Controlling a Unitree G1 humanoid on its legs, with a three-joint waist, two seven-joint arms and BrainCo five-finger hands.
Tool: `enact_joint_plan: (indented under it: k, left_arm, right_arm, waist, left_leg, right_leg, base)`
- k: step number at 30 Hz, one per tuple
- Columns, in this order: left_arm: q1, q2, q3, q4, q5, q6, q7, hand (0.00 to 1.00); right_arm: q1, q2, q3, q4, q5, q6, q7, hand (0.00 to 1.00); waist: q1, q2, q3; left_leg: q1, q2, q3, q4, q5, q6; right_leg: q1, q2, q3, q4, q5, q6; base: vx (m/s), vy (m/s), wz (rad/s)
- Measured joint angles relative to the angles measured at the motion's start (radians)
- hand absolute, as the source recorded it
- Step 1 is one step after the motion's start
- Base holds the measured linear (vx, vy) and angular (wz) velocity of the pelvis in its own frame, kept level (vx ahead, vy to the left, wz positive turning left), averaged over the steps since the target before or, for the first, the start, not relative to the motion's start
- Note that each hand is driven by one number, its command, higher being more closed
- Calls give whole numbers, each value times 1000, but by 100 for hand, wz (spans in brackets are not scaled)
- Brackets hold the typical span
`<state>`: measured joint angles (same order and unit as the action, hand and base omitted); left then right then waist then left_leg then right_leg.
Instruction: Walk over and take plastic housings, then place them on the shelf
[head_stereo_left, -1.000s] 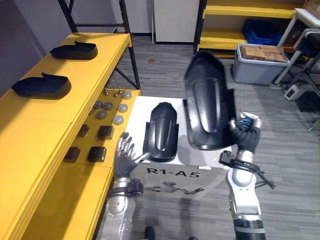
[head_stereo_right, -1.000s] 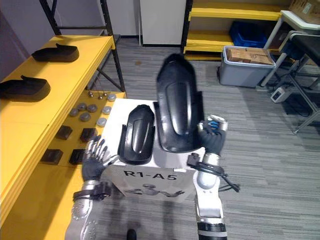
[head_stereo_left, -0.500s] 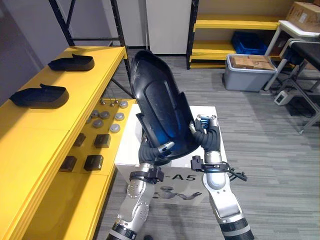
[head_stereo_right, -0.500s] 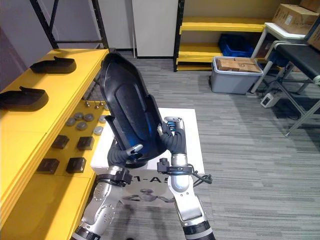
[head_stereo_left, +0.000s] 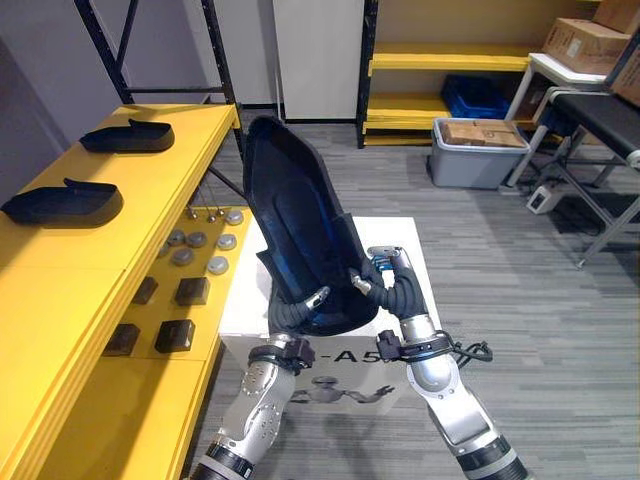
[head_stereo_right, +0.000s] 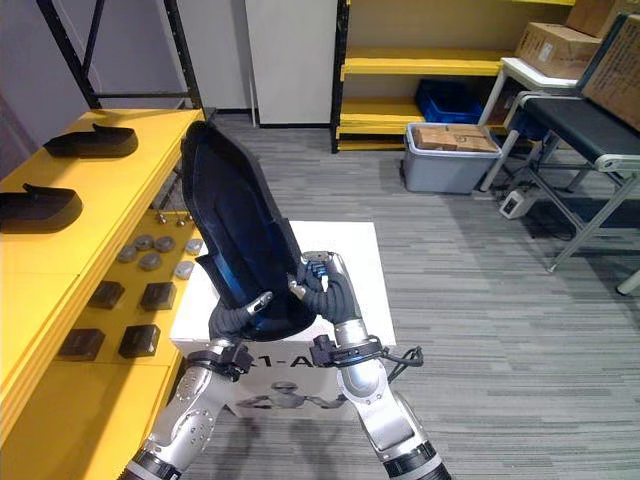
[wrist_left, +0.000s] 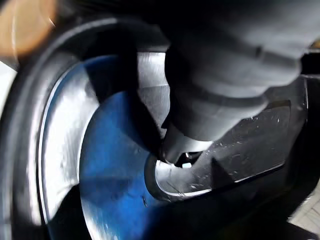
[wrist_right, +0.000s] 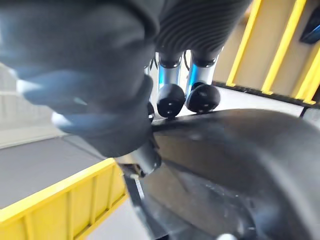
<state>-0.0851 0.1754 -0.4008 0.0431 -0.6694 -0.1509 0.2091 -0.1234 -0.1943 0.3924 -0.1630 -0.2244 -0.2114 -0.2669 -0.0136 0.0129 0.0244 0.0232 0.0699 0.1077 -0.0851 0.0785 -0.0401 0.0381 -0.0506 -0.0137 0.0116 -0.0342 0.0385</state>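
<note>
A large black plastic housing (head_stereo_left: 295, 225) stands upright in the air over the white table (head_stereo_left: 400, 240), its hollow side towards me. My left hand (head_stereo_left: 298, 308) cups its lower end from the left, fingers behind it and thumb on the hollow inside (wrist_left: 100, 165). My right hand (head_stereo_left: 388, 282) grips the lower right rim. In its wrist view the fingertips (wrist_right: 172, 100) lie over the housing's edge (wrist_right: 240, 150) with the thumb below. Two more black housings (head_stereo_left: 127, 137) (head_stereo_left: 62, 203) lie on the yellow shelf (head_stereo_left: 60, 290) to the left.
Grey round discs (head_stereo_left: 195, 245) and small black blocks (head_stereo_left: 175, 335) lie on the shelf's lower level beside the table. At the back right are a grey bin (head_stereo_left: 480, 155) with a cardboard box, a blue crate (head_stereo_left: 482, 95) and a black bench (head_stereo_left: 600, 110). Open grey floor lies to the right.
My left hand has left its open place by the table and closed on the housing's lower end. The housing has swung left to show its hollow side. The camera has also shifted.
</note>
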Motion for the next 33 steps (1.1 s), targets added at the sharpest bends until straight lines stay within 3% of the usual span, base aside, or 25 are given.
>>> enact_joint_plan:
  k: [8,12,14,19,23,26,33]
  left_arm:
    - [5,-59,55,-44,211,21,-7,100]
    - [20,-115,102,-103,311,20,-20,100]
    - [47,-136,151,-118,344,19,-18,100]
    - [127,-144,259,-148,359,19,-16,100]
    - [173,-150,308,-197,376,19,-15,100]
    - [209,-162,336,-252,401,7,-18,100]
    - [267,-176,331,-270,438,4,-49,100]
  right_arm:
    - [26,12,-118,-69,197,-9,106,0]
    - [49,69,-284,-166,282,-34,116,0]
    - [69,84,-426,-200,315,-52,95,0]
    - [163,85,-626,-184,356,-69,61,0]
    - [247,85,-720,18,358,-70,53,0]
    - [295,85,-749,235,358,-40,60,0]
    - [365,98,-742,729,415,35,158,0]
  waist:
    - [4,-1,0]
    - [-2,-1,0]
    - [-8,-1,0]
    - [-22,0,0]
    - [-23,0,1]
    - [-22,0,1]
    - [-9,0,2]
  left_leg:
    - [6,-1,-1,0,0,0]
    - [8,-1,1,-1,0,0]
    - [8,-1,1,-1,0,0]
    - [5,0,4,-1,0,0]
    - [3,0,5,-1,-1,-1]
    - [1,0,3,-1,-2,-3]
    - [5,0,-1,-1,-2,-3]
  right_leg:
    - [2,-1,-1,9,-1,1]
    - [2,-1,1,10,-1,1]
    - [2,-1,1,10,-1,2]
    - [-3,0,3,8,-2,3]
    - [-4,-1,3,8,-2,3]
    - [-5,-1,2,6,-3,4]
    - [13,-2,-5,4,-3,4]
  base:
    - [0,0,0]
    - [0,0,0]
    - [0,0,0]
    - [0,0,-1]
    - [0,0,0]
    - [0,0,0]
    - [0,0,1]
